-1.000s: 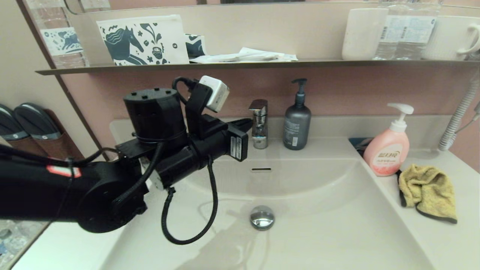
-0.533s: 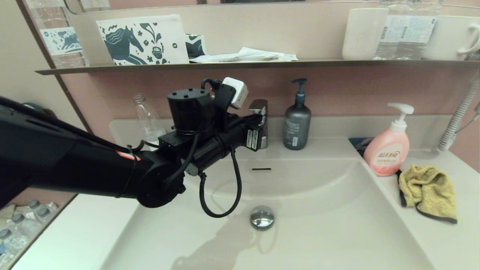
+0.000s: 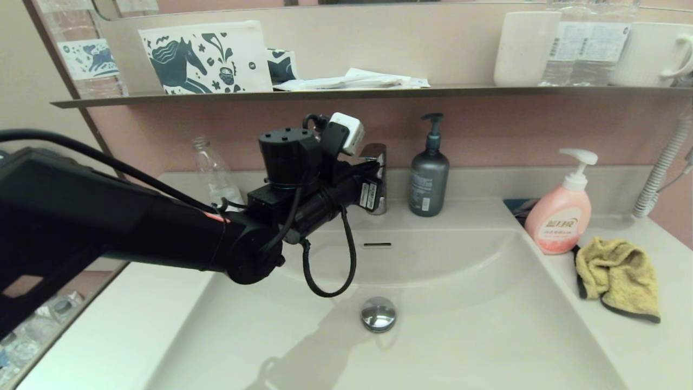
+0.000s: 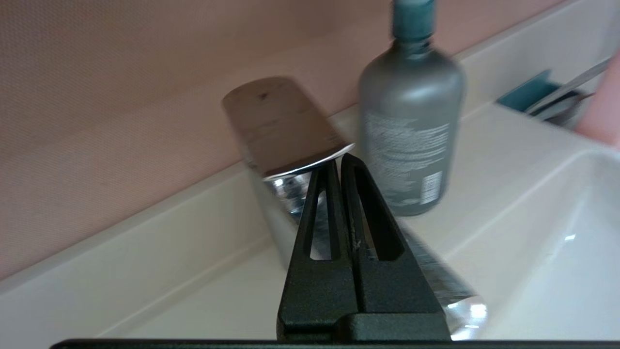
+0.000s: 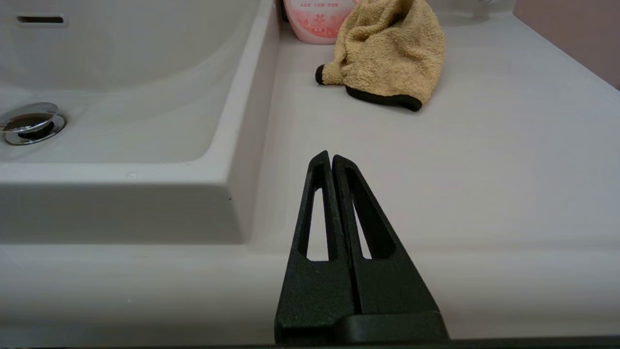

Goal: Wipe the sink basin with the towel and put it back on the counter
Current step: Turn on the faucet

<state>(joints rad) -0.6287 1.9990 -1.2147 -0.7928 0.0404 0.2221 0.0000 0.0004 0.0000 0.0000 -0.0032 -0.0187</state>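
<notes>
The mustard-yellow towel point(image 3: 617, 276) point(image 5: 387, 53) lies crumpled on the counter point(image 3: 666, 346) point(image 5: 484, 169) to the right of the sink basin point(image 3: 460, 303) point(image 5: 121, 72), beside the pink soap bottle point(image 3: 560, 216). Nothing touches it. The chrome drain plug point(image 3: 378, 313) point(image 5: 30, 122) sits in the basin's floor. My left gripper point(image 3: 375, 164) point(image 4: 337, 159) is shut and empty, its tips right at the lower edge of the faucet handle point(image 4: 281, 123). Low over the counter's front edge, my right gripper point(image 5: 331, 156) is shut and empty, out of the head view.
A chrome faucet point(image 3: 380, 154) and a grey pump bottle point(image 3: 429, 181) point(image 4: 409, 131) stand behind the basin. A clear plastic bottle point(image 3: 214, 170) stands at the back left. A dark wall shelf point(image 3: 379, 93) runs above. A ribbed hose point(image 3: 663, 162) hangs at the far right.
My left arm has reached forward and to the right, bringing its shut gripper up to the faucet handle and uncovering the clear bottle. The towel has not moved.
</notes>
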